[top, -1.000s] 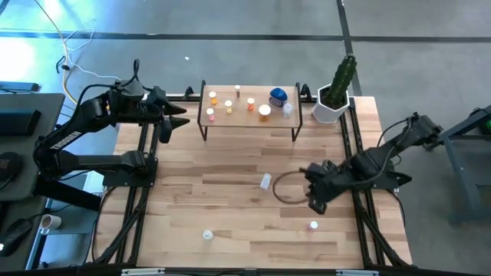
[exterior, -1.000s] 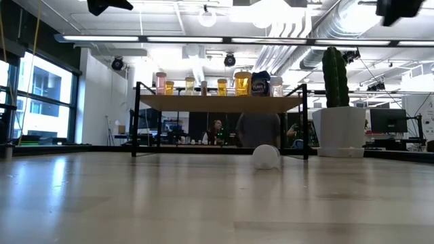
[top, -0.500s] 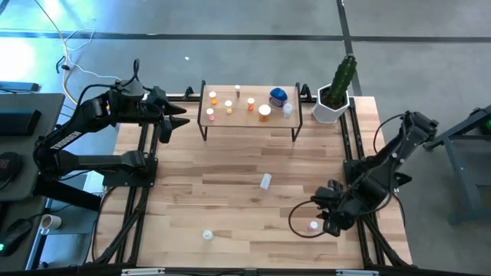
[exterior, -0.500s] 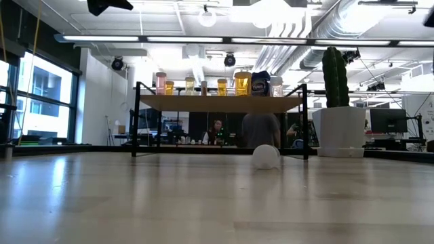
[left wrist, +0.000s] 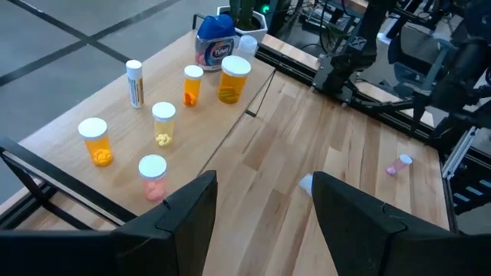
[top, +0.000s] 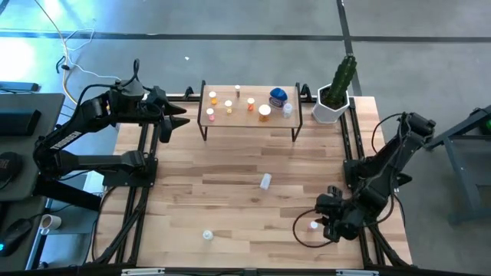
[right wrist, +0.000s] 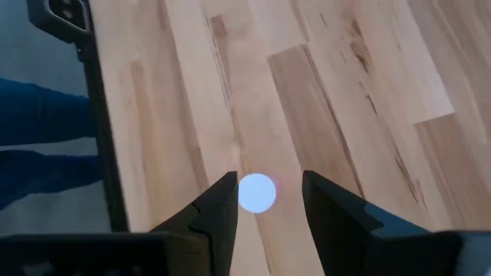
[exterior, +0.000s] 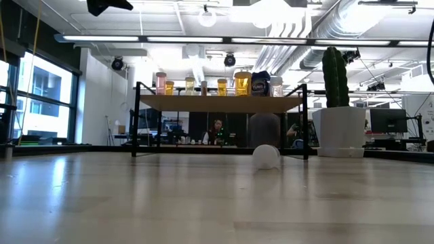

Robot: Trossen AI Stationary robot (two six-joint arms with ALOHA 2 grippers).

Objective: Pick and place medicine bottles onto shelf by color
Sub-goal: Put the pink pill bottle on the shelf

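Several medicine bottles, orange, clear and one round blue [top: 278, 96], stand on the shelf [top: 249, 119] at the table's far edge. Near the front right stands a small white-capped pink bottle [top: 313, 226]. My right gripper [top: 325, 221] hangs over it, pointing down and open; in the right wrist view its round cap [right wrist: 256, 192] shows between the two fingers, with a gap on each side. My left gripper [top: 180, 116] waits open above the far left corner, with nothing between its fingers [left wrist: 265, 188]. A white bottle [top: 265, 181] lies on its side mid-table.
Another small bottle [top: 207, 235] stands near the front edge, left of centre. A white pot with a green cactus [top: 333, 101] stands right of the shelf. The table's black frame rail [right wrist: 96, 115] runs close beside my right gripper. People show in the room behind the table.
My right gripper has swung from mid-table toward the near edge and slightly right, and has come down over the white-capped pink bottle. Its wrist has rolled a little on the way.
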